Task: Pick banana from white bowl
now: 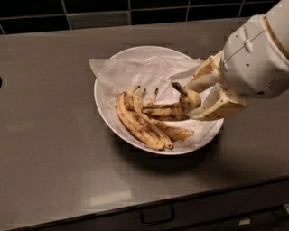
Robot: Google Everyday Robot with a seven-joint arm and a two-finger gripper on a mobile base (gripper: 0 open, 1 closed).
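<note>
The white bowl (102, 109) sits mid-counter, lined with crumpled white paper (135, 68). The banana (174, 107), short, curved and brown-speckled, lies across the right side of the bowl with its blackened stem end tipped upward. My gripper (193, 100) reaches in from the right, and its tan fingers (212, 109) are closed on the thick end of the banana, one above and one below. Three other speckled bananas (140, 127) lie beneath and to the left of it in the bowl.
The bowl stands on a dark grey counter (49, 149). A black tiled wall (90, 9) runs along the back. A drawer handle (156, 217) shows below the counter's front edge. My white arm housing (255, 54) hangs over the bowl's right side.
</note>
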